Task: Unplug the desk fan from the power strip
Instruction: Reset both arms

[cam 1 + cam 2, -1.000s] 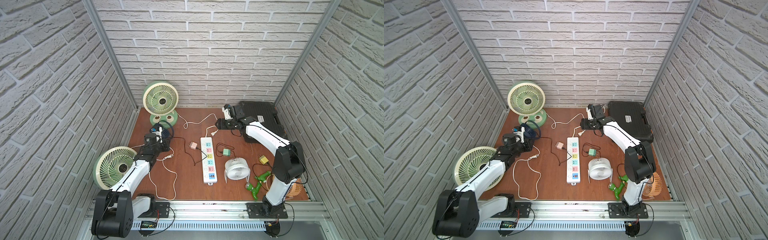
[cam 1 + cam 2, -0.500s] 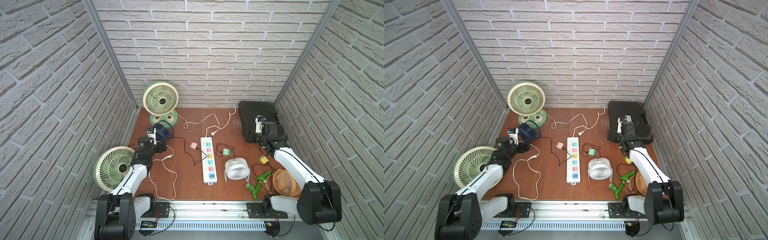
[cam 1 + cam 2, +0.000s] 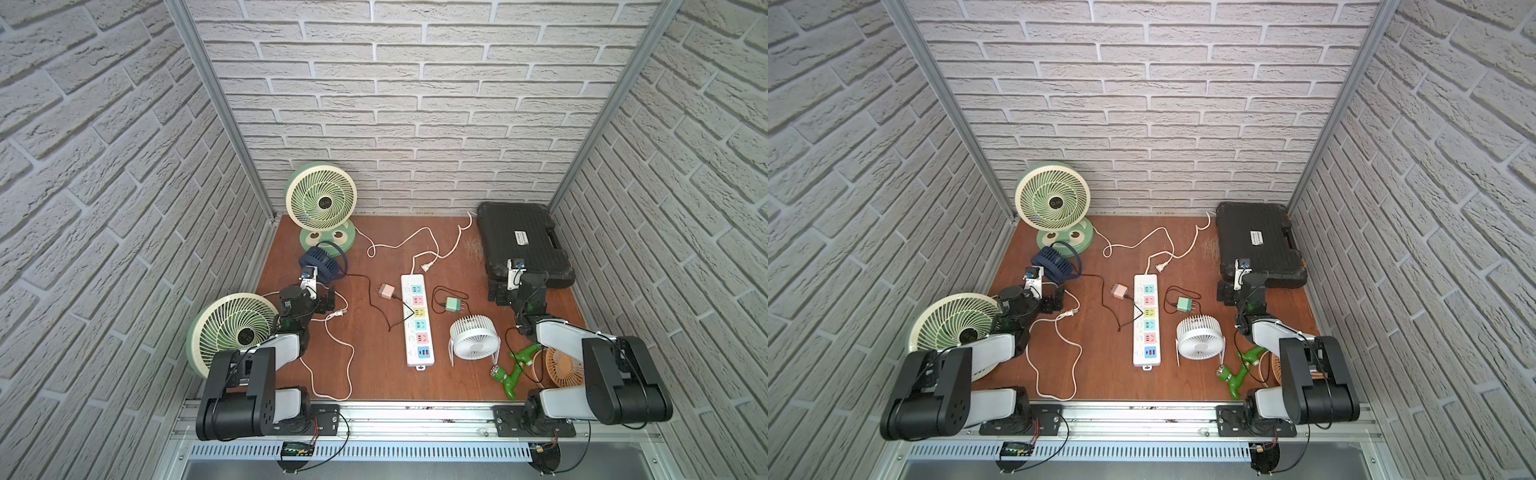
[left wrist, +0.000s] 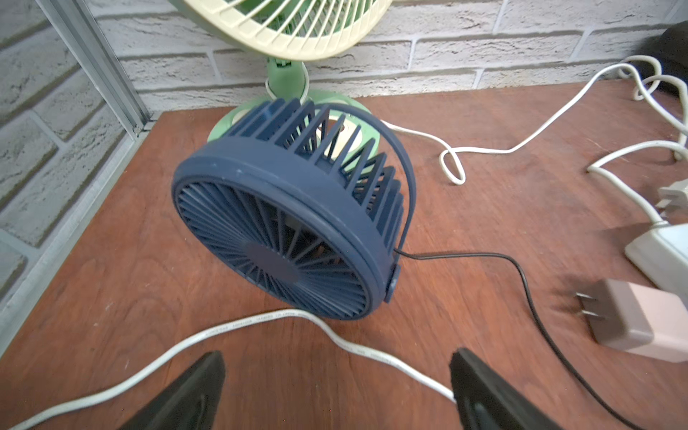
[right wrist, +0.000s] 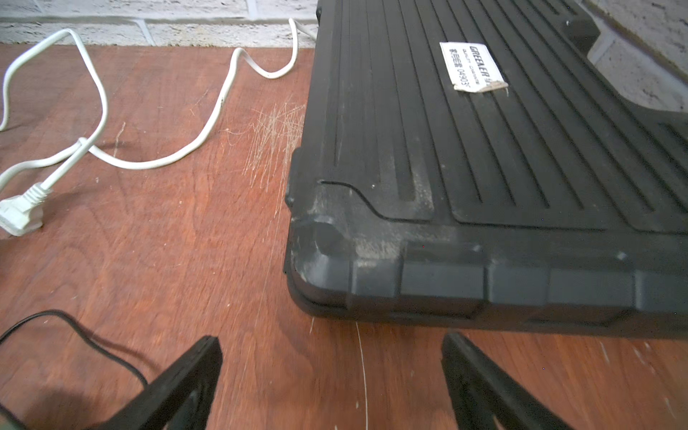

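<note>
The power strip (image 3: 417, 320) lies mid-table, and a thin black cord crosses its sockets. The green desk fan (image 3: 321, 202) stands at the back wall. Its white cord ends in a plug (image 3: 428, 266) lying loose on the wood just past the strip's far end; the right wrist view shows the plug (image 5: 18, 219) too. My left gripper (image 3: 312, 297) is open in front of a navy fan (image 4: 290, 219), with nothing between its fingers (image 4: 201, 387). My right gripper (image 3: 518, 291) stands open and empty at the near corner of a black case (image 5: 484, 149).
A second green fan (image 3: 232, 332) stands by my left arm; its white cord (image 4: 260, 320) runs under the left gripper. A pink adapter (image 3: 387, 291) and a green adapter (image 3: 453, 304) flank the strip. A white fan (image 3: 475, 341), a green tool (image 3: 515, 372) and an orange fan (image 3: 563, 368) sit front right.
My right arm has drawn back from the plug by the strip's far end to the case corner, and its jaws have opened. My left gripper has opened and pulled back a little.
</note>
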Tool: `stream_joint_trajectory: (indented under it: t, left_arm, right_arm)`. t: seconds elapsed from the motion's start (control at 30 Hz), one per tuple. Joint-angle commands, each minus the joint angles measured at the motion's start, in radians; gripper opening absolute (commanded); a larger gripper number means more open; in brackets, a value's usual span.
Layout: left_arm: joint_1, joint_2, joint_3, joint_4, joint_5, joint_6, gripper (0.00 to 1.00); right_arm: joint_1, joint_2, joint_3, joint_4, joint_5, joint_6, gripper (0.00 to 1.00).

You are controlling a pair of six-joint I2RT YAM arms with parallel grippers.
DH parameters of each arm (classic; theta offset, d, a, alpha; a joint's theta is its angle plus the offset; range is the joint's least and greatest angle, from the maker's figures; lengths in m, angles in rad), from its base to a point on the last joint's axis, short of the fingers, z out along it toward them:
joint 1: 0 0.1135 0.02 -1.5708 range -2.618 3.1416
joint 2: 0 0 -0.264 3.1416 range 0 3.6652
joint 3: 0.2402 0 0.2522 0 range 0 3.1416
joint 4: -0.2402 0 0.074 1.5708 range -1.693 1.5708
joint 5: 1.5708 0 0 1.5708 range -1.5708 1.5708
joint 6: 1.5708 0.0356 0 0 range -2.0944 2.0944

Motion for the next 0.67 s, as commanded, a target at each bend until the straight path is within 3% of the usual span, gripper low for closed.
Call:
stream_joint_trajectory:
  t: [0.0, 0.1, 0.2, 0.27, 0.47, 0.63]
  left_arm:
    - [-0.010, 0.030, -0.035, 0.235, -0.005, 0.042, 0.98]
    - [-0.025, 0.098, -0.039, 0.308, -0.012, 0.064, 0.98]
    - [-0.035, 0.161, -0.039, 0.365, -0.045, 0.068, 0.98]
    - [-0.034, 0.241, -0.035, 0.436, -0.087, 0.050, 0.98]
    - [-0.035, 0.231, 0.007, 0.337, -0.133, 0.033, 0.98]
    - [-0.043, 0.232, 0.045, 0.271, -0.009, 0.090, 0.98]
  right_arm:
    - [-0.004, 0.045, -0.012, 0.230, -0.033, -0.021, 0.97]
    - [-0.004, 0.146, -0.031, 0.375, -0.084, -0.036, 1.00]
    - [-0.003, 0.117, -0.024, 0.302, -0.055, -0.036, 1.00]
    - [-0.003, 0.143, -0.040, 0.371, -0.056, -0.033, 1.00]
    - [-0.003, 0.138, -0.026, 0.338, -0.073, -0.041, 1.00]
    - [-0.003, 0.136, -0.024, 0.329, -0.074, -0.041, 1.00]
